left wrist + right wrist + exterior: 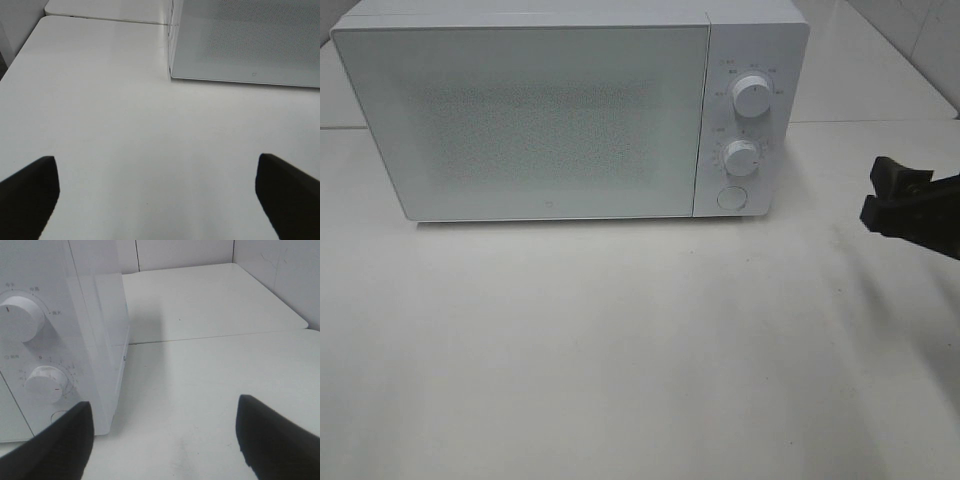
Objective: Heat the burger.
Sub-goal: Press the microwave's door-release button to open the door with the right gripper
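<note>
One white microwave (570,110), door (520,120) apparently closed, on table (620,350).

A white box-shaped microwave oven (520,120) with a speckled, frosted door, shut, stands on a plain white tabletop (620,360). On the microwave's right-hand panel sit two round white dials, the upper dial (751,97) directly above the lower dial (741,158), and below them a round white push button (730,197). Pale wall tiles (920,35) rise behind the microwave, to its right.
</note>
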`<state>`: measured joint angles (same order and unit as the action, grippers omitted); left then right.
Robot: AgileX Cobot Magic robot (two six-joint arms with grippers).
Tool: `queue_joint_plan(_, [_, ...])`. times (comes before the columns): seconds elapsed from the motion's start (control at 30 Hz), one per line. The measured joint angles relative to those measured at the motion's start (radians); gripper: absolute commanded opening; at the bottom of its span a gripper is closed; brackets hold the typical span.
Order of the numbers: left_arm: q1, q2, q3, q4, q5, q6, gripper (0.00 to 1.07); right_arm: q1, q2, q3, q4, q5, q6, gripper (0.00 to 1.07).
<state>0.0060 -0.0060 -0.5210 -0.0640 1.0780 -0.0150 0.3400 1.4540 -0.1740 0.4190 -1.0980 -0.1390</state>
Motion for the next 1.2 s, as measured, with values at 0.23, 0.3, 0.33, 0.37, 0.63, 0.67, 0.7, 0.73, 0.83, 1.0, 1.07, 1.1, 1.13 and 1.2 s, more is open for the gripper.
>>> queue_joint_plan(0.23, [0.0, 0.0, 0.0, 0.0, 0.0, 0.0, 1.0, 0.225, 0.123, -0.02, 0.284, -0.097, -0.122, 0.76])
queue_joint_plan(0.3, [0.0, 0.0, 0.0, 0.0, 0.0, 0.0, 1.0, 0.289, 0.151, -0.042, 0.343, -0.1, -0.16, 0.76])
queue_joint_plan(0.33, [0.0, 0.0, 0.0, 0.0, 0.0, 0.0, 1.0, 0.318, 0.166, -0.055, 0.368, -0.101, -0.173, 0.76])
queue_joint_plan(0.37, [0.0, 0.0, 0.0, 0.0, 0.0, 0.0, 1.0, 0.318, 0.166, -0.055, 0.368, -0.101, -0.173, 0.76])
queue_joint_plan(0.63, [0.0, 0.0, 0.0, 0.0, 0.0, 0.0, 1.0, 0.448, 0.266, -0.169, 0.453, -0.109, -0.222, 0.76])
queue_joint_plan(0.67, [0.0, 0.0, 0.0, 0.0, 0.0, 0.0, 1.0, 0.459, 0.287, -0.197, 0.458, -0.109, -0.222, 0.76])
queue_joint_plan(0.7, [0.0, 0.0, 0.0, 0.0, 0.0, 0.0, 1.0, 0.461, 0.295, -0.211, 0.458, -0.106, -0.222, 0.76])
queue_joint_plan(0.73, [0.0, 0.0, 0.0, 0.0, 0.0, 0.0, 1.0, 0.461, 0.295, -0.211, 0.458, -0.106, -0.222, 0.76])
queue_joint_plan(0.83, [0.0, 0.0, 0.0, 0.0, 0.0, 0.0, 1.0, 0.473, 0.321, -0.254, 0.461, -0.084, -0.222, 0.76])
queue_joint_plan(1.0, [0.0, 0.0, 0.0, 0.0, 0.0, 0.0, 1.0, 0.476, 0.339, -0.29, 0.461, -0.036, -0.222, 0.75])
queue_joint_plan(1.07, [0.0, 0.0, 0.0, 0.0, 0.0, 0.0, 1.0, 0.476, 0.34, -0.293, 0.462, -0.029, -0.222, 0.74])
queue_joint_plan(1.1, [0.0, 0.0, 0.0, 0.0, 0.0, 0.0, 1.0, 0.476, 0.34, -0.301, 0.462, -0.02, -0.212, 0.73])
queue_joint_plan(1.13, [0.0, 0.0, 0.0, 0.0, 0.0, 0.0, 1.0, 0.476, 0.34, -0.303, 0.462, -0.014, -0.183, 0.72])
queue_joint_plan(1.2, [0.0, 0.0, 0.0, 0.0, 0.0, 0.0, 1.0, 0.476, 0.34, -0.303, 0.462, -0.014, -0.159, 0.69])
